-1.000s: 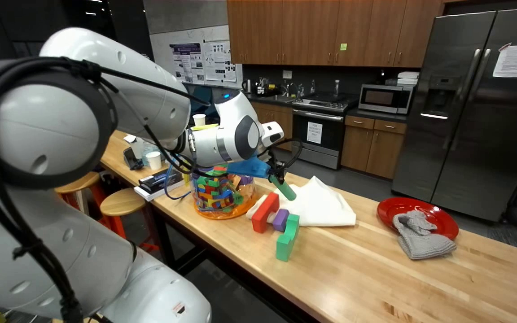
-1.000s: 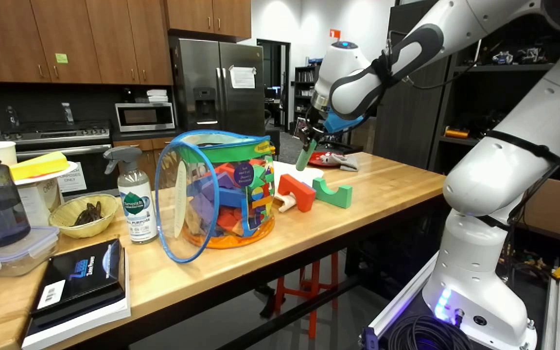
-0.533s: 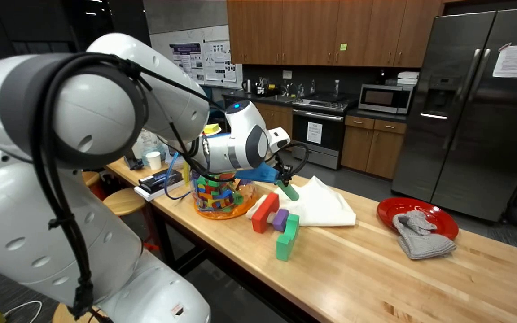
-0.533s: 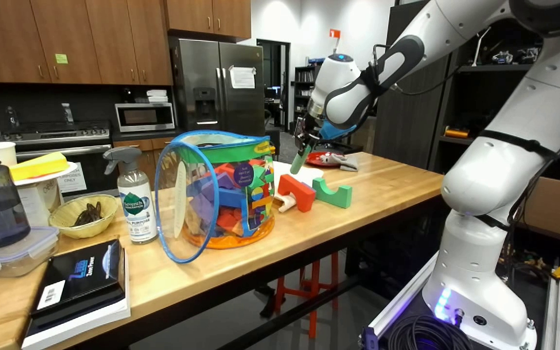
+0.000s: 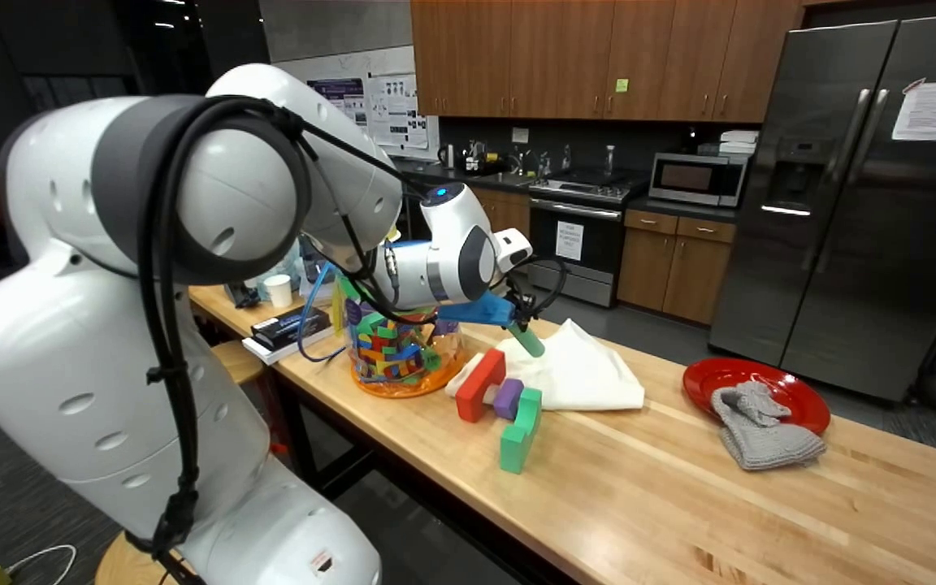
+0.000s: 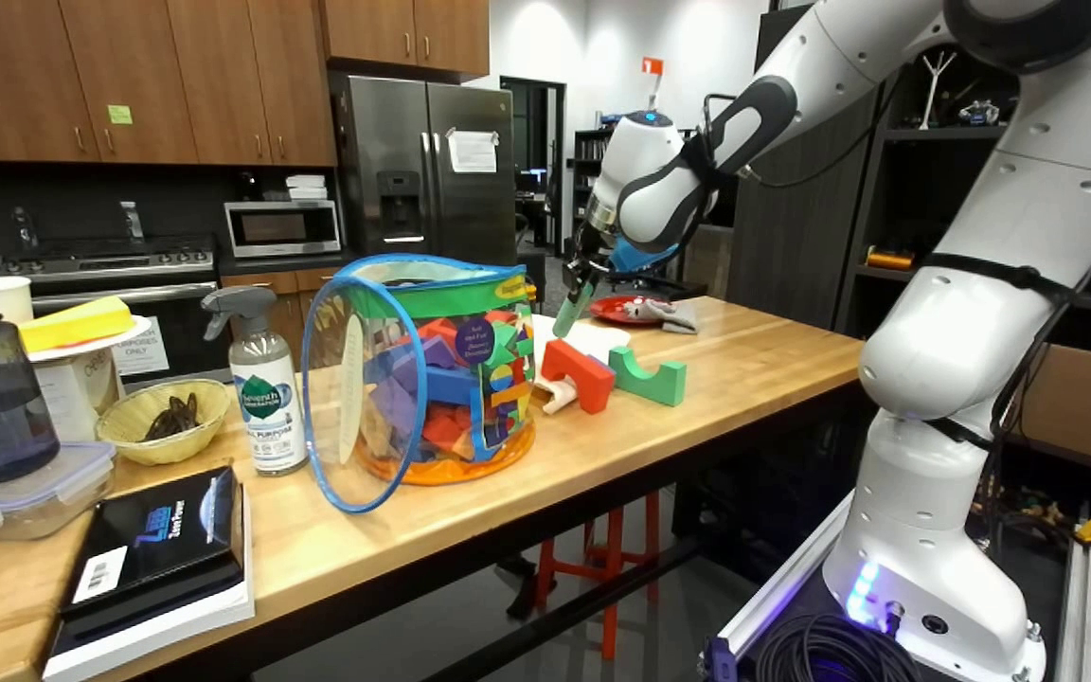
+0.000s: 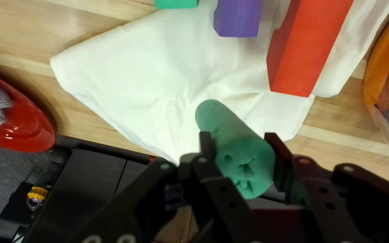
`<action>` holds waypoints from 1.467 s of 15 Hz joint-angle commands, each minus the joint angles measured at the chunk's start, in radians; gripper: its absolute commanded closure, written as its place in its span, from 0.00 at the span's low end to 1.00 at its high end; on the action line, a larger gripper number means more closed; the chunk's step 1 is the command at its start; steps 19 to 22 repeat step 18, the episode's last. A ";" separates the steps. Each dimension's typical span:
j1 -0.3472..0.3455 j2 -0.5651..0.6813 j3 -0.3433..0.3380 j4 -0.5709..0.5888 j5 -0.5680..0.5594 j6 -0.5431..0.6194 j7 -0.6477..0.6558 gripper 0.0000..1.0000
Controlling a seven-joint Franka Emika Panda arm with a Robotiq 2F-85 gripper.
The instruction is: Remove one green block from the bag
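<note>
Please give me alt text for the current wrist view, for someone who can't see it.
The robot's pincer holds a green cylindrical block over a white cloth on a wooden table. At the top are a purple block and a red block; a red plate shows at the left edge, part of the clear bag at the right.

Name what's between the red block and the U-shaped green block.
A purple block, in an exterior view; the wrist view agrees, with white cloth showing on both sides of it.
</note>
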 commanded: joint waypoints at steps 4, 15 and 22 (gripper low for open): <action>0.006 0.014 -0.006 0.017 0.002 -0.002 -0.015 0.45; 0.006 0.015 -0.007 0.018 0.002 -0.002 -0.016 0.34; 0.006 0.015 -0.007 0.019 0.002 -0.002 -0.016 0.34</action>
